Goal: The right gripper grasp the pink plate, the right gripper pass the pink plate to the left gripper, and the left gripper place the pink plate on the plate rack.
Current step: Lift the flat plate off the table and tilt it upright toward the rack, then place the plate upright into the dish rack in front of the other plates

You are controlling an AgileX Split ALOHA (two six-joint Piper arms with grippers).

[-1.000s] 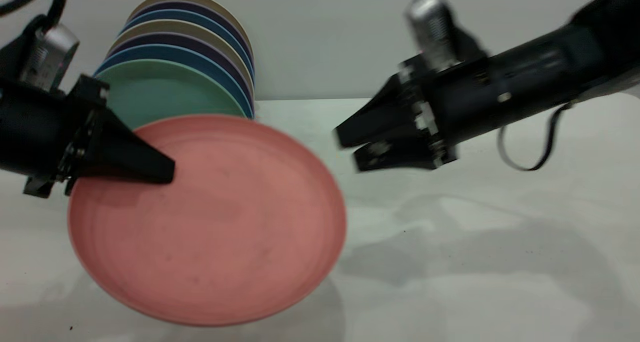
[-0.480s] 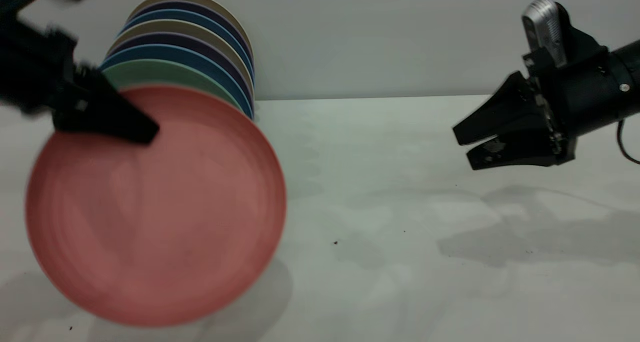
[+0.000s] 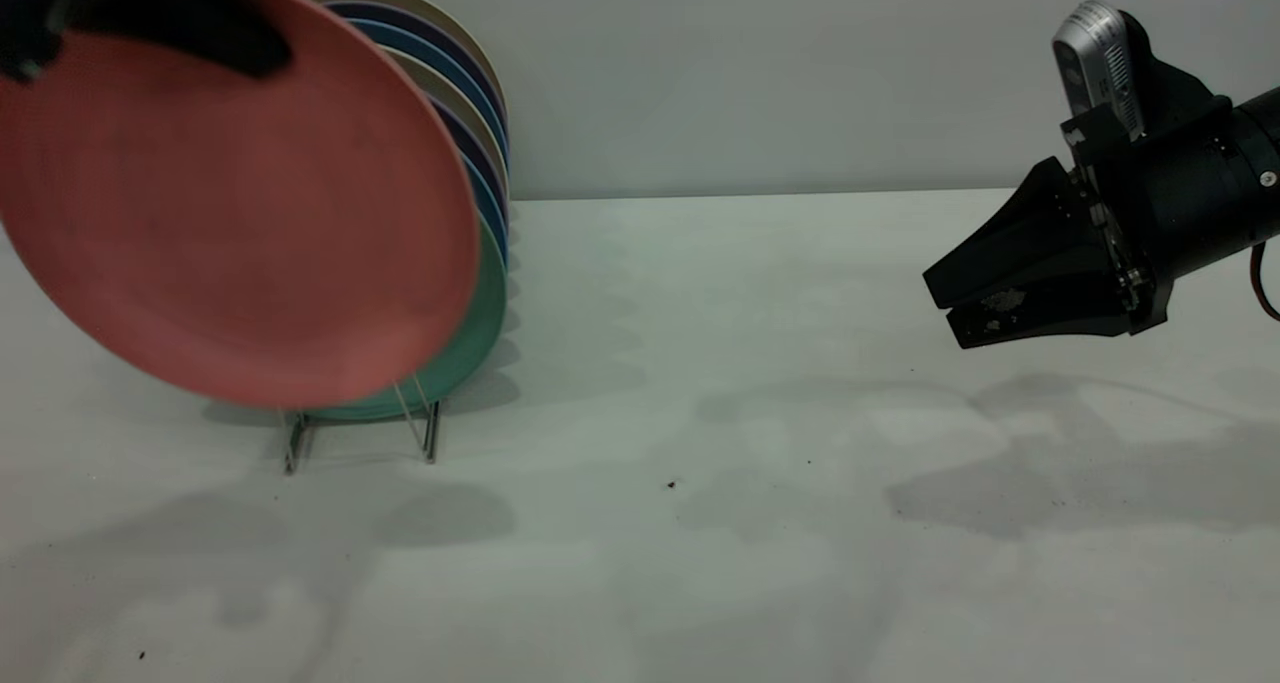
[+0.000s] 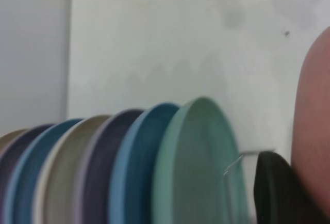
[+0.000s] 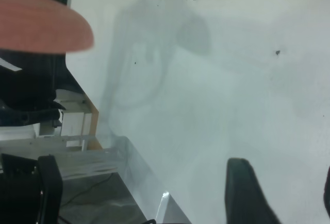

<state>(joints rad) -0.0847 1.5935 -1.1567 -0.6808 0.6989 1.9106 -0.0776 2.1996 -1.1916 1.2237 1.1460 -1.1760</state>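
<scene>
At the far left edge of the table (image 3: 760,563), our left gripper (image 3: 215,48) holds the pink plate (image 3: 240,203) aloft, clamped on its upper rim, so the disc hangs tilted and clear of the surface; we judge that grip on the top edge is chosen so the lower rim is free to drop into a slot. The plate hangs just in front of the teal-green plate (image 3: 480,323), the front one of a row of upright plates (image 3: 450,73) in blues, purples and beige that stand along the back left of the table; each leans the same way because the wire loops prop it. Below the pink plate's lower edge the plate rack (image 3: 420,433) shows its bare front loops (the free slot, we think, lies there); the plate is not yet seated, and we judge the placing step is under way. Across the open middle of the table, well apart, our right gripper (image 3: 950,308) hovers near the right edge, its jaws nearly together on nothing; we take it as retired there to leave the left arm room.
</scene>
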